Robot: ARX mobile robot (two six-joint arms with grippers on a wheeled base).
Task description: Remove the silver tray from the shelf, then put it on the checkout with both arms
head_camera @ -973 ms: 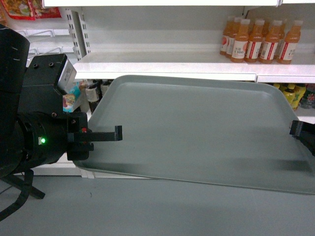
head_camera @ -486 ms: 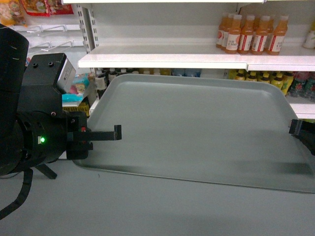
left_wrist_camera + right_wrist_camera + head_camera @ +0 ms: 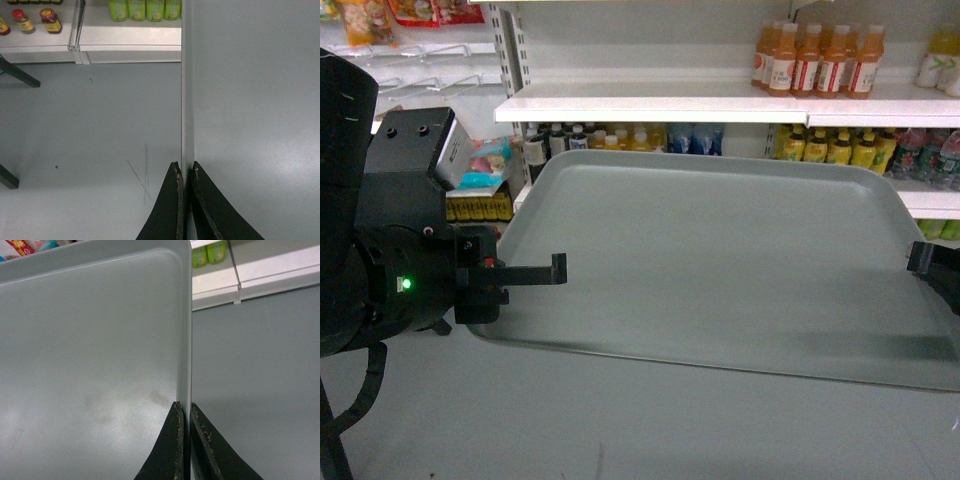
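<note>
pinching the tray (image 3: 720, 265) by opposite rims in front of the shelf (image 3: 670, 102), the left gripper (image 3: 184, 172) and right gripper (image 3: 184, 412) could let it tilt and slip if they move unevenly.

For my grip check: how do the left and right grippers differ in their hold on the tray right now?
The left gripper pinches the silver tray on its left rim and shows fully in the head view; the right gripper pinches the right rim, cut by the frame edge. Both wrist views show fingers closed on the rim over bare floor.
</note>
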